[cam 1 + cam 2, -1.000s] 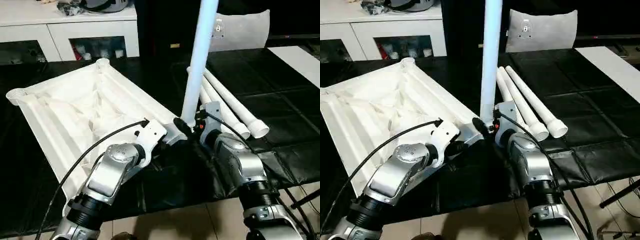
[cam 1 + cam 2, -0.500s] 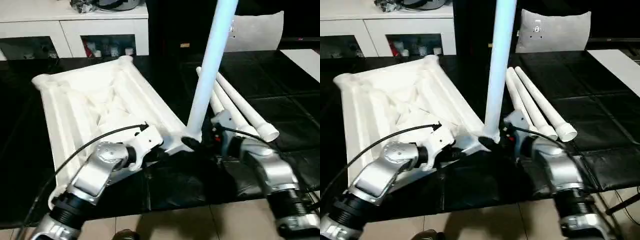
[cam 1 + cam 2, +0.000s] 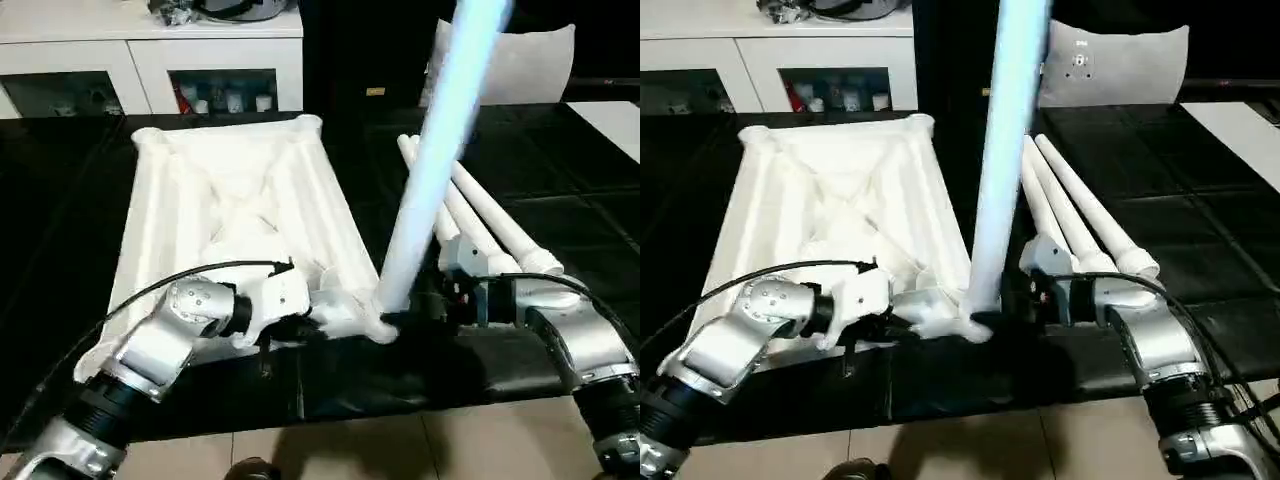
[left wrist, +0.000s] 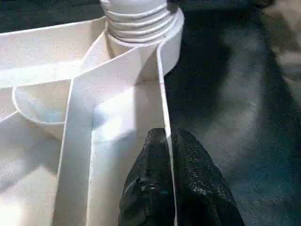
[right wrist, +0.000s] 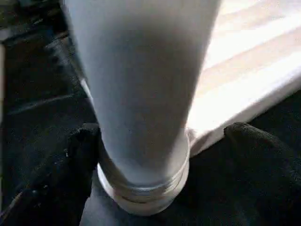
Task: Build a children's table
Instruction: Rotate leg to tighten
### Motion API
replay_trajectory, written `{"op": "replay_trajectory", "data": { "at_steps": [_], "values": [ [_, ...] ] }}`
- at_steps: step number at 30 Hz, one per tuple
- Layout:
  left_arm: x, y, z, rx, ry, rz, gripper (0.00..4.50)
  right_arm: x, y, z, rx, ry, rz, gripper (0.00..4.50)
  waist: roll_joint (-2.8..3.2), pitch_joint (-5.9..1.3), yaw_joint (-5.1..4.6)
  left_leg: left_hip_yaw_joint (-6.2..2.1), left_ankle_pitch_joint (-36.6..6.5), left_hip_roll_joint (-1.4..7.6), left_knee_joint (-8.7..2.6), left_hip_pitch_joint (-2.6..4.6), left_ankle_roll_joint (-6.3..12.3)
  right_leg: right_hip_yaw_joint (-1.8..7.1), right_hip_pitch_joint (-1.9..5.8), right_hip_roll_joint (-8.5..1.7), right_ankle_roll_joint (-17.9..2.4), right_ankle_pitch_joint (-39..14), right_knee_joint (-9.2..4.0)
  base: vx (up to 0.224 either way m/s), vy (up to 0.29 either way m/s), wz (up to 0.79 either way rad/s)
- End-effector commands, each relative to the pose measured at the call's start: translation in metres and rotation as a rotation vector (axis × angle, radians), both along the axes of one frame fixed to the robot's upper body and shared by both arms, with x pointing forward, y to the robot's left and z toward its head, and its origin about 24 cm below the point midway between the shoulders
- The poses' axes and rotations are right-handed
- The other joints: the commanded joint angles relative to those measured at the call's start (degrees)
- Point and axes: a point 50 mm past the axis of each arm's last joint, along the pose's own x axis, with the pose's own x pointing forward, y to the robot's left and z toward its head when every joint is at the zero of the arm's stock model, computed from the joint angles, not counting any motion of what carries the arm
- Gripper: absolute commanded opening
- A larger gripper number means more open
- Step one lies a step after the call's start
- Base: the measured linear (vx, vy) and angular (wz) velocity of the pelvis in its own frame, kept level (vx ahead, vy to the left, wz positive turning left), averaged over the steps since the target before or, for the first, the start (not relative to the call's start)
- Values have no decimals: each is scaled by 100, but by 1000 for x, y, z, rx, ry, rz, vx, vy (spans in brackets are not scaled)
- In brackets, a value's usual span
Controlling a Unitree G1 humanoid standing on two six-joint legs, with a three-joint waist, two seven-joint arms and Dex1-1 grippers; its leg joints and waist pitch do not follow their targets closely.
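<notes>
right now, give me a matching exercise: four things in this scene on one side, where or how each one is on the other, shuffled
Things:
1. upright leg
2. spare legs
3. left gripper
4. right gripper

States:
A. shut on the rim of the table top
B. lying side by side on the black surface, right of the table top
C. open, a finger on each side of the leg's base
D. standing in the table top's near corner socket

Pairs: 1-D, 2-B, 3-A, 4-C
</notes>
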Motion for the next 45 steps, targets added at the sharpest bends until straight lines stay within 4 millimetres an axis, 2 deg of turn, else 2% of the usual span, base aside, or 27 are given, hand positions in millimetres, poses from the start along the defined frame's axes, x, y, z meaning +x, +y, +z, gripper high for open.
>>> {"op": "replay_trajectory", "data": {
  "at_steps": [1, 3, 8, 9, 13, 14, 19, 23, 24, 25, 26, 27, 28, 29, 30, 32, 33, 34, 37, 39, 42, 43, 44, 45],
  "values": [
    [-5, -10, 3, 11, 7, -131, 0, 2, -2, 1, -32, -2, 10, 408, -30, -352, -17, -92, -852, 323, -352, 169, 478, 230, 182, -330, -1521, 201, -370, 0, 0, 0],
    [-4, -9, 3, 19, 3, -138, 0, 1, 0, 0, -24, 14, 28, 375, -43, -351, -17, -88, -900, 327, -360, 175, 449, 230, 181, -330, -1544, 148, -374, 0, 0, 0],
    [-4, -7, 2, 22, 3, -142, 0, 0, 1, -1, -18, 27, 44, 351, -41, -352, -17, -93, -1004, 331, -371, 179, 377, 233, 183, -343, -1526, 13, -379, 0, 0, 0],
    [-4, -7, 2, 23, 5, -146, 0, -1, 1, -1, -15, 38, 51, 332, -35, -357, -14, -93, -943, 325, -363, 172, 390, 235, 187, -344, -1530, 81, -370, 0, 0, 0],
    [-4, -6, 2, 21, 9, -150, 0, -2, 2, -3, -7, 52, 60, 303, -40, -366, -11, -90, -812, 320, -346, 165, 459, 230, 192, -338, -1553, 268, -353, 0, 0, 0],
    [-4, -6, 2, 21, 10, -150, 0, -3, 3, -3, -5, 54, 62, 282, -39, -365, -10, -90, -813, 322, -346, 167, 470, 228, 187, -337, -1557, 258, -354, 0, 0, 0],
    [-4, -6, 2, 11, 16, -142, 0, -5, 6, -5, 13, 68, 66, 265, -53, -362, -9, -87, -851, 324, -349, 173, 457, 228, 186, -338, -1570, 152, -359, 0, 0, 0],
    [-2, -9, 3, -34, 25, -64, 0, -7, 21, -8, 80, 92, 20, 260, -49, -355, -31, -84, -922, 328, -368, 171, 411, 231, 175, -338, -1561, 28, -363, 0, 0, 0],
    [1, -14, 4, -76, 29, 22, 0, -1, 32, -12, 100, 100, -66, 259, -46, -344, -30, -92, -989, 325, -377, 178, 368, 230, 174, -340, -1545, -104, -384, 0, 0, 0],
    [2, -17, 5, -97, 28, 68, 0, 2, 39, -14, 112, 107, -117, 259, -33, -325, -71, -93, -1068, 337, -408, 187, 282, 236, 146, -331, -1558, -205, -378, 0, 0, 0],
    [4, -20, 6, -118, 27, 112, 0, 5, 45, -16, 122, 114, -166, 259, -22, -301, -92, -98, -1192, 321, -425, 169, 220, 236, 147, -334, -1544, -402, -403, 0, 0, 0],
    [5, -22, 6, -127, 25, 133, 0, 6, 48, -17, 127, 119, -191, 258, -48, -308, -123, -109, -1408, 308, -434, 183, 59, 241, 151, -345, -1471, -746, -421, 0, 0, 0],
    [5, -22, 6, -127, 25, 133, 0, 6, 48, -17, 127, 119, -191, 257, -55, -300, -145, -112, -1496, 299, -441, 183, 16, 246, 156, -354, -1427, -910, -445, 0, 0, 0],
    [7, -27, 7, -153, 31, 204, 0, 10, 58, -18, 160, 130, -240, 257, -35, -282, -174, -123, -1661, 300, -455, 179, -59, 257, 155, -358, -1328, -1185, -468, 0, 0, 0],
    [10, -33, 8, -176, 43, 280, 0, 14, 67, -19, 188, 142, -289, 257, -29, -266, -198, -121, -1847, 300, -463, 213, -133, 269, 120, -357, -1274, -1431, -501, 0, 0, 0],
    [16, -44, 11, -220, 51, 409, 0, 22, 83, -21, 213, 158, -403, 257, -59, -274, -239, -124, -1826, 297, -465, 204, -195, 280, 122, -364, -1248, -1486, -507, 0, 0, 0],
    [18, -48, 12, -238, 49, 452, 0, 25, 88, -22, 211, 160, -455, 257, -53, -272, -263, -129, -1768, 287, -465, 195, -217, 278, 118, -363, -1233, -1501, -515, 0, 0, 0],
    [19, -49, 12, -240, 48, 456, 0, 26, 88, -22, 210, 161, -461, 257, -55, -274, -276, -126, -1753, 283, -460, 194, -222, 276, 116, -355, -1216, -1495, -516, 0, 0, 0],
    [23, -59, 14, -275, 34, 525, 0, 32, 95, -25, 202, 174, -563, 257, -70, -304, -284, -118, -1439, 278, -441, 175, -90, 276, 141, -336, -1178, -1046, -509, 0, 0, 0],
    [29, -68, 17, -282, -20, 560, 0, 37, 98, -26, 224, 168, -636, 312, -88, -327, -282, -100, -1099, 269, -416, 155, 60, 275, 163, -324, -1221, -519, -468, 0, 0, 0],
    [32, -72, 20, -270, -62, 562, 0, 39, 98, -26, 257, 167, -665, 348, -56, -351, -244, -95, -833, 270, -395, 158, 189, 260, 175, -321, -1251, -96, -440, 0, 0, 0],
    [32, -71, 20, -260, -81, 550, 0, 38, 97, -26, 262, 163, -672, 348, -55, -359, -243, -99, -762, 276, -386, 154, 214, 258, 183, -320, -1272, 39, -421, 0, 0, 0],
    [33, -71, 21, -254, -87, 551, 0, 38, 96, -25, 259, 149, -675, 368, -23, -357, -234, -103, -712, 279, -391, 154, 256, 246, 181, -309, -1279, 176, -423, 0, 0, 0],
    [33, -69, 20, -246, -95, 549, 0, 38, 93, -24, 252, 126, -684, 368, -5, -367, -226, -104, -692, 282, -381, 157, 268, 243, 184, -310, -1298, 297, -408, 0, 0, 0]
  ]
}}
